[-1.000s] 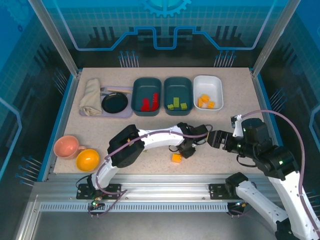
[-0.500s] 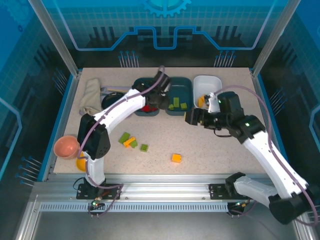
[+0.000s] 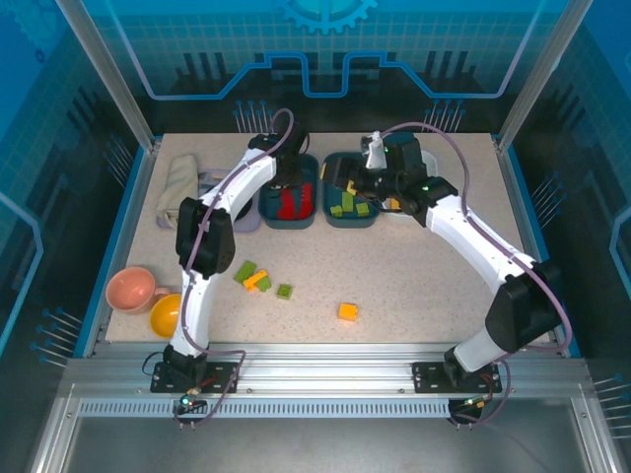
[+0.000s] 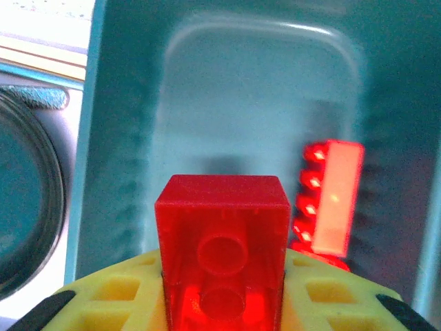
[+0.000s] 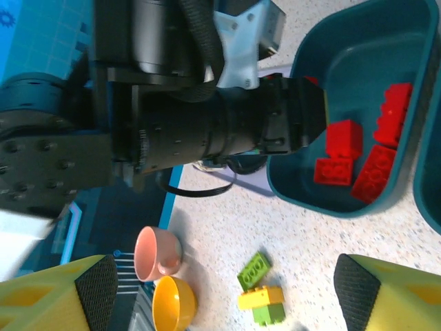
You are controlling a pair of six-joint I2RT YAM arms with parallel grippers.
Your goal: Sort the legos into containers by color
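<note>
Left arm (image 3: pixel 229 192) extended, jaws clamping red lego (image 4: pixel 220 241) (right arm (image 3: pixel 473 241) extended, jaws apart).

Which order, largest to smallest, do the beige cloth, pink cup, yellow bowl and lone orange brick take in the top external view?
1. beige cloth
2. pink cup and yellow bowl, alike; the left arm hides part of the bowl
3. orange brick

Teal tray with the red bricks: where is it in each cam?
Top external: tray, back row, left of the other teal tray.
Left wrist: tray, centre, seen from above.
Right wrist: tray, upper right corner.
Shared landmark: the red legos lying in it.
</note>
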